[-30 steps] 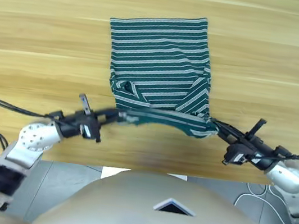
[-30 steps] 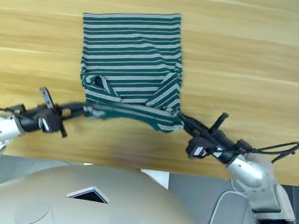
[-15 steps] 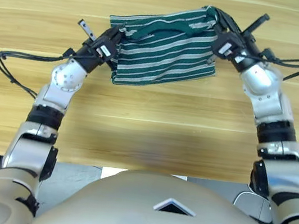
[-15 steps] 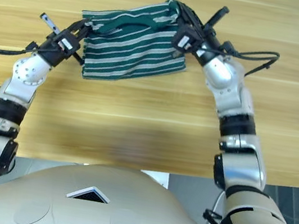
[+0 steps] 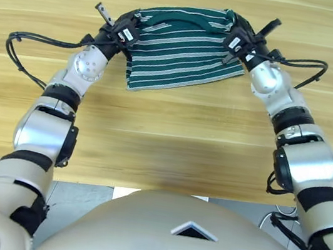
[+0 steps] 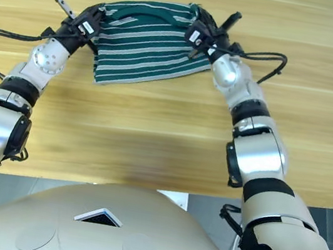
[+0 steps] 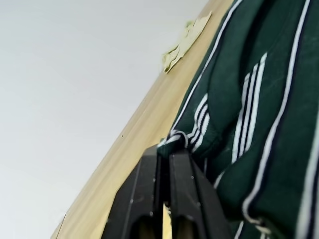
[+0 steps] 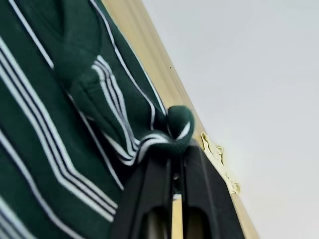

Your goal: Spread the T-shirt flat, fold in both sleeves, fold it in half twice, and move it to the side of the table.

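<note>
From the head camera I see the dark green T-shirt with thin white stripes (image 5: 178, 54) on the far part of the light wooden table (image 5: 152, 135), folded into a rough rectangle whose near edge runs at a slant. Both arms stretch forward to its far edge. The left gripper (image 5: 134, 21) sits at the far left corner and the right gripper (image 5: 231, 22) at the far right corner. The cloth between them is bunched and rolled over along that far edge, while the rest lies spread toward me.

In the left wrist view, the left gripper (image 7: 163, 167) has its two black fingers (image 7: 142, 189) pressed together with a small fold of the striped hem nipped between the tips. The T-shirt (image 7: 259, 129) falls away in soft folds beside it. Behind runs the table edge (image 7: 124, 149), with a pale yellowish scrap (image 7: 187, 37) lying on it.

In the right wrist view, the right gripper (image 8: 174, 167) is likewise clamped tight, a knot of green fabric bulging just above its fingertips. The T-shirt (image 8: 55, 109) drapes off to one side
</note>
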Action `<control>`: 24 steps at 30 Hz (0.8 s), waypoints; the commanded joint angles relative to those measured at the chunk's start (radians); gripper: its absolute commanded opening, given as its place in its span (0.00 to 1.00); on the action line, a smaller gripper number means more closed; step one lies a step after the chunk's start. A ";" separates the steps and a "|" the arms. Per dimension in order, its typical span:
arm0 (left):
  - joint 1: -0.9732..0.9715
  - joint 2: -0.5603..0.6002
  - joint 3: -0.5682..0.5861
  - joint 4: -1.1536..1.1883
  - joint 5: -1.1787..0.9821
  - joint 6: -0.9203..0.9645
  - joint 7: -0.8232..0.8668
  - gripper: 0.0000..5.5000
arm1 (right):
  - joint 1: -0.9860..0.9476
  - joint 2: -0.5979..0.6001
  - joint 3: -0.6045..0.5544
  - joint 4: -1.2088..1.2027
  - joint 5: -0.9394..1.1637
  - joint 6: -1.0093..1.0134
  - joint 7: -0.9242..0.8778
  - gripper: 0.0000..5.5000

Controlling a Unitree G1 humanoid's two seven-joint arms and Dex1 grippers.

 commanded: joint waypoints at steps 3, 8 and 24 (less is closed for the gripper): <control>-0.071 -0.024 -0.020 0.121 0.021 0.083 0.009 0.13 | -0.105 0.071 0.029 0.093 -0.013 0.064 -0.034 0.17; -0.083 -0.063 -0.010 0.151 0.001 0.088 0.001 0.31 | -0.146 0.115 0.039 0.112 -0.007 0.081 -0.068 0.36; -0.083 -0.011 0.133 0.200 -0.088 0.326 0.121 0.40 | 0.055 0.351 0.491 -0.001 -0.323 0.012 -0.035 0.49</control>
